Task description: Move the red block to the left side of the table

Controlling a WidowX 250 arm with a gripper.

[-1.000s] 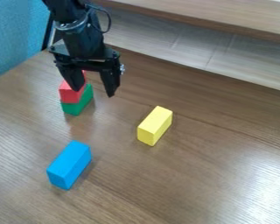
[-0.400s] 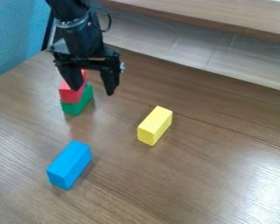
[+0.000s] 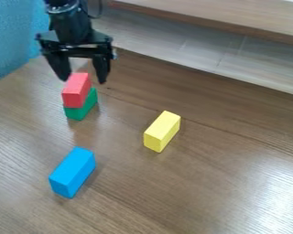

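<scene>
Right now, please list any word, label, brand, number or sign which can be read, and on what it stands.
There are none. The red block, green block, yellow block and blue block look plain; I see no lettering on the gripper or table.

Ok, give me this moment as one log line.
gripper: open, near red block | red block: on green block, not held | yellow block, blue block: apart on table
</scene>
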